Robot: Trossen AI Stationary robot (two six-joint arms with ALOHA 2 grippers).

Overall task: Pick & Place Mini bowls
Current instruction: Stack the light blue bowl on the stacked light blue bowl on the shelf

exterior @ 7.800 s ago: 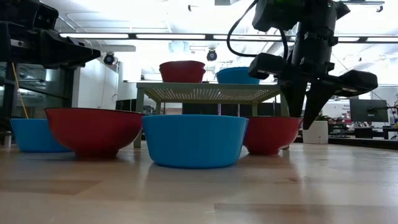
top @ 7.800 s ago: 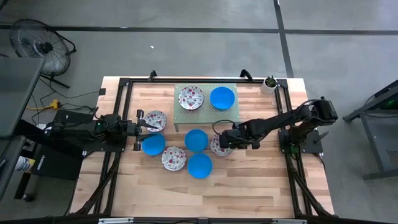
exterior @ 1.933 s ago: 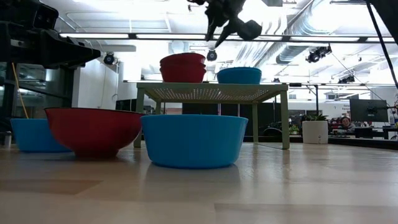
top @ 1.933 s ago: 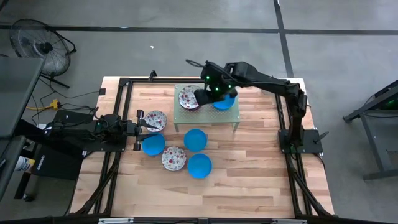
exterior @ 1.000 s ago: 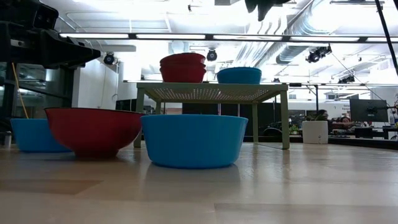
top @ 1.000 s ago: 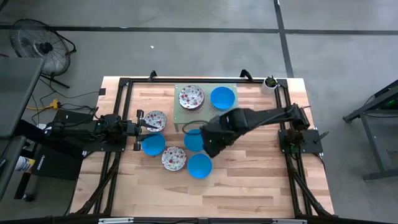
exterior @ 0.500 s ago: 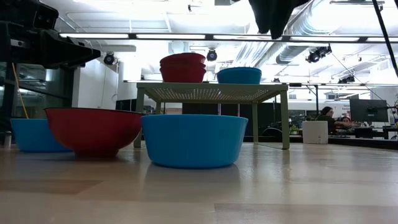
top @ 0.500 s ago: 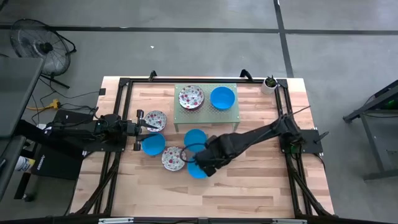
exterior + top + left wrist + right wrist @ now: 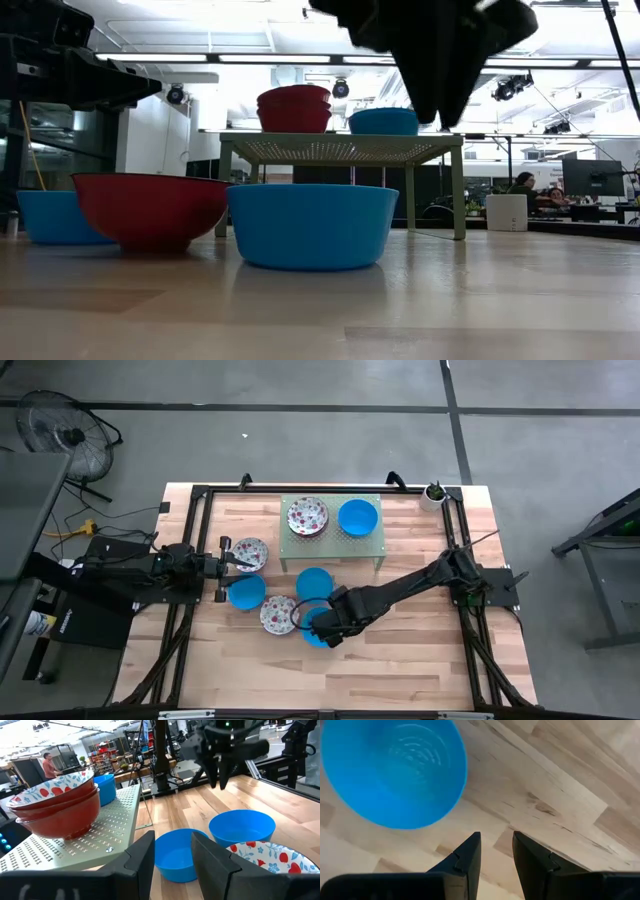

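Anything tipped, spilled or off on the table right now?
Nothing stands out. The mini bowls sit upright: a floral stack and a blue one on the green stand, the rest on the table. The right end effector hangs empty above the table beside a blue bowl.

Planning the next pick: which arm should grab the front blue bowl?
Right. Its gripper hangs part open beside that blue bowl; the left gripper waits at the table's left edge.
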